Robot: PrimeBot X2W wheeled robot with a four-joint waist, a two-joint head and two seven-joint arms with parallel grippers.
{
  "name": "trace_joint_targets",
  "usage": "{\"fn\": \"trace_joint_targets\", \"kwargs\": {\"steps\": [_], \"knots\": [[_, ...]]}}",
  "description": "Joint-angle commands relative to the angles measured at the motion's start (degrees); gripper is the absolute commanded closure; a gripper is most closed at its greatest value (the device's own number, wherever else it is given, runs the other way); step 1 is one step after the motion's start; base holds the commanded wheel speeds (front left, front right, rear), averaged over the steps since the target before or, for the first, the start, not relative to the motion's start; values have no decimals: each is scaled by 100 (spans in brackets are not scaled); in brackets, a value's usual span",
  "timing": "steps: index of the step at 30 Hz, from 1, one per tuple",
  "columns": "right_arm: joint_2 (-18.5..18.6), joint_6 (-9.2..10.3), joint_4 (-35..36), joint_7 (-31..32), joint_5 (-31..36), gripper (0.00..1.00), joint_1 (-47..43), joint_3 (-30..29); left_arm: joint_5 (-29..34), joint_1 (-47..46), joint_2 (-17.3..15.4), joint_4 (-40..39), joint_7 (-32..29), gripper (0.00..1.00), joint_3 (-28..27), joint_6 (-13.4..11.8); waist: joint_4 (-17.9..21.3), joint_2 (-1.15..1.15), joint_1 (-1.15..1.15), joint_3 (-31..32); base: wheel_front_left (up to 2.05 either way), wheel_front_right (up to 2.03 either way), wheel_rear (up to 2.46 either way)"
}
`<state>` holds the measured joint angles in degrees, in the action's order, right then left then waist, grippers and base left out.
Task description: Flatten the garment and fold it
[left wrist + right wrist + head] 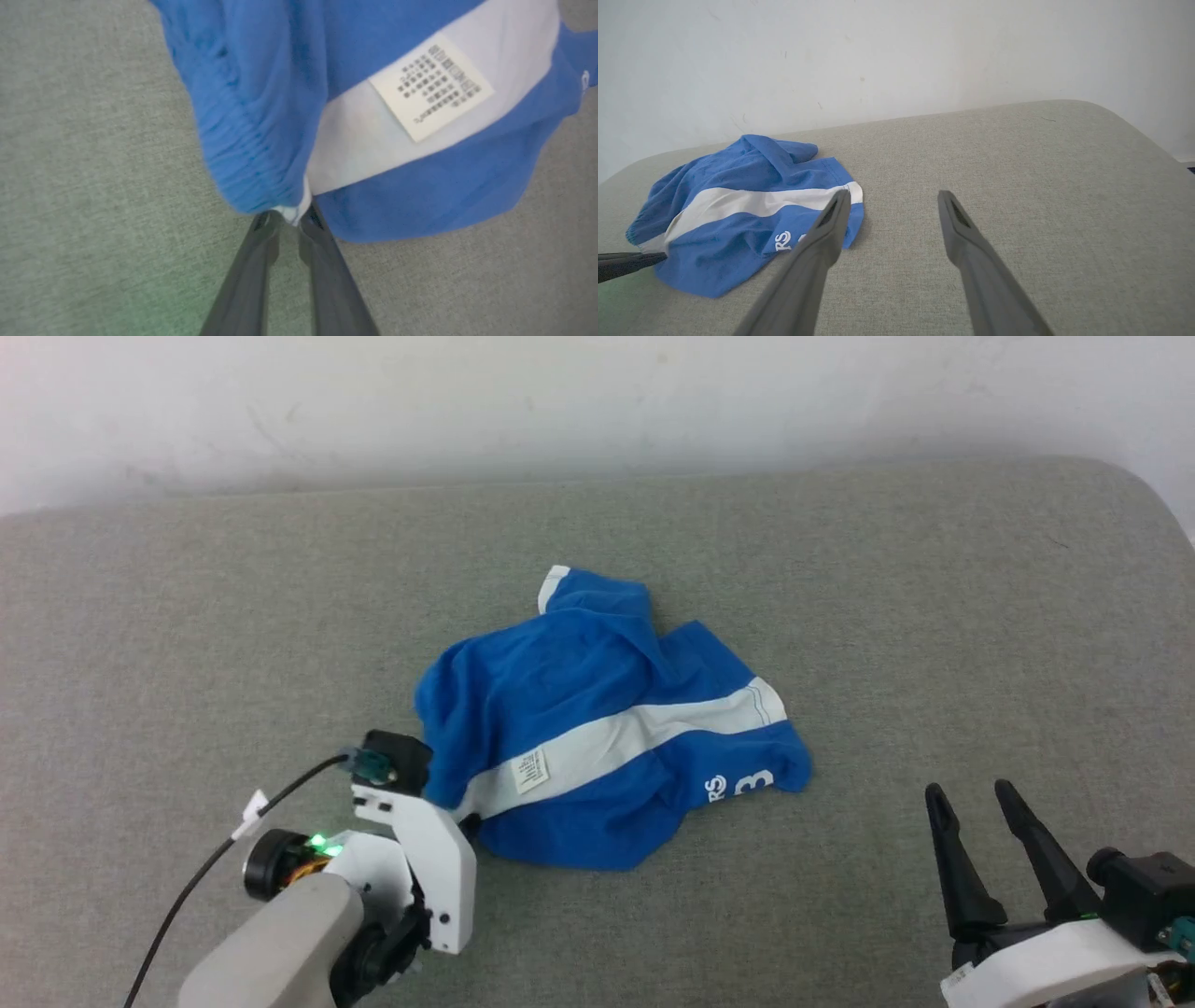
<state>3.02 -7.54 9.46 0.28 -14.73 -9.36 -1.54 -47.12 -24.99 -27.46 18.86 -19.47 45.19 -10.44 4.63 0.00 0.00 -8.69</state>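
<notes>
Long dark fingers of my left gripper (289, 218) are pinched nearly together on the white corner of a pair of bright blue soft athletic shorts (579, 709). They grip right where the gathered elastic waistband (243, 154) meets the broad white side stripe (644, 728). Just beyond the pinch, a small white rectangular care tag (432, 86) with grey print lies flat on that stripe. The shorts sit crumpled in a heap near the middle of the grey fabric-covered counter (887, 616). One white-trimmed leg hem points toward the pale scuffed wall (560, 401), and white lettering (742, 786), "RS" and a "3", shows on the side toward my right arm. My right gripper (971, 793) hangs at the near right, well apart from the cloth, its fingers spread wide and holding nothing.
</notes>
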Motion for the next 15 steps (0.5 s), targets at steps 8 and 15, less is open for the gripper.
{"fn": "trace_joint_targets", "kwargs": {"steps": [8,15], "knots": [[-14,5,-105,-45,-49,0,-14,-73,771,-99,-697,-1366,211,100,129,-302,-190,0,0,183,0,0,0],[-14,5,-97,1,-50,0,-108,-75,1423,471,-1304,-2901,-13,100,505,-851,-383,0,0,344,0,0,0]]}}
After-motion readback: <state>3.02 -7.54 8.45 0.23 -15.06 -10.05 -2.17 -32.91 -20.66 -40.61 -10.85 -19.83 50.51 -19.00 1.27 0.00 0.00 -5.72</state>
